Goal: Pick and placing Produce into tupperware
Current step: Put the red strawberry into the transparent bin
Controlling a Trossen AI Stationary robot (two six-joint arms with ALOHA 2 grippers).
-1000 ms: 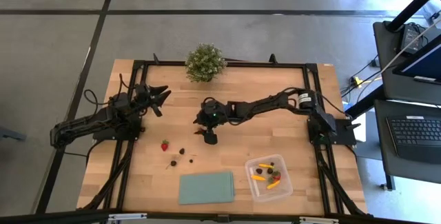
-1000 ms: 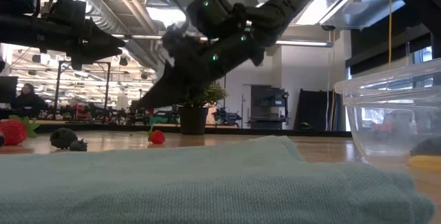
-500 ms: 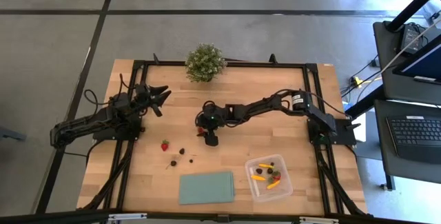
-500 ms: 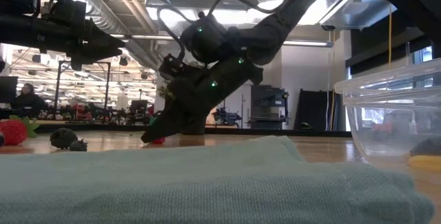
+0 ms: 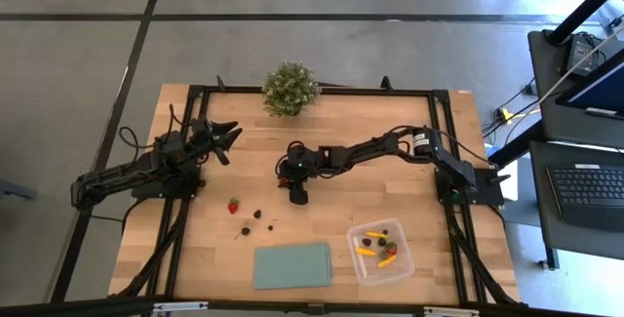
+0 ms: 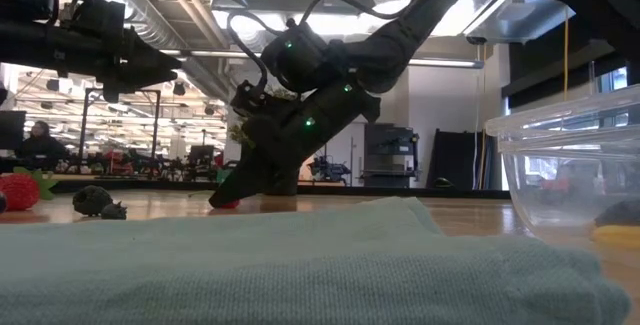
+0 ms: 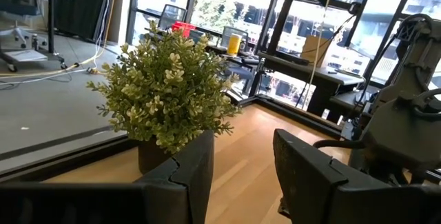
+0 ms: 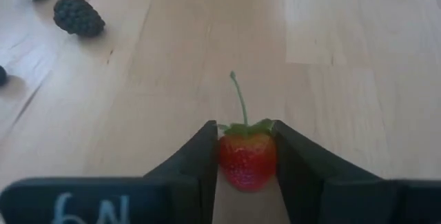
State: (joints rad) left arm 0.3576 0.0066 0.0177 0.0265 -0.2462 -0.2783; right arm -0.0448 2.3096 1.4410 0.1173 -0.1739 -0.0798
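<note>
Pinching strawberry (image 8: pixel 247 158): right claw (image 8: pixel 246 163)

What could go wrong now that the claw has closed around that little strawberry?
The right gripper pinches a strawberry between its fingers down at the table; squeezed too hard, the soft fruit might bruise, or it could slip out when lifted. The tupperware sits well away near the table's front edge, so a loose grip could drop the fruit on the way. The box already holds several pieces, and a careless drop might bounce off them. The left gripper waits far off.
</note>
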